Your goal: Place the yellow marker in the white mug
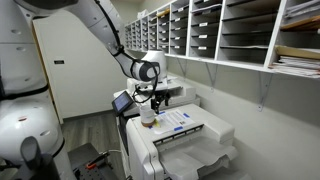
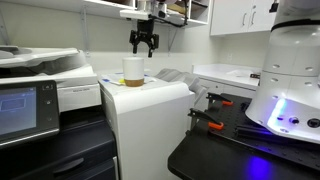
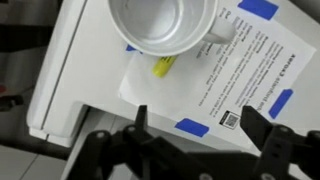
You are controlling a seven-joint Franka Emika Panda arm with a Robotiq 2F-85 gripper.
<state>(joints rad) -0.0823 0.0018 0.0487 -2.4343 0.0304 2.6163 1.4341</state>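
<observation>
The white mug (image 3: 165,27) stands upright on a printed sheet on top of the printer; it also shows in both exterior views (image 1: 148,118) (image 2: 133,70). The yellow marker (image 3: 162,67) lies on the sheet, partly hidden beside the mug's base; only a short end shows in the wrist view. My gripper (image 3: 198,122) is open and empty, hovering above the printer top just behind the mug (image 2: 144,45) (image 1: 155,98). Nothing is between the fingers.
The grey-white printer (image 1: 190,140) bears a paper sheet (image 3: 235,80) held by blue tape strips (image 3: 193,127). Wall shelves with paper trays (image 1: 220,30) run above. A second printer (image 2: 40,70) and the robot base (image 2: 290,80) flank the white printer (image 2: 150,120).
</observation>
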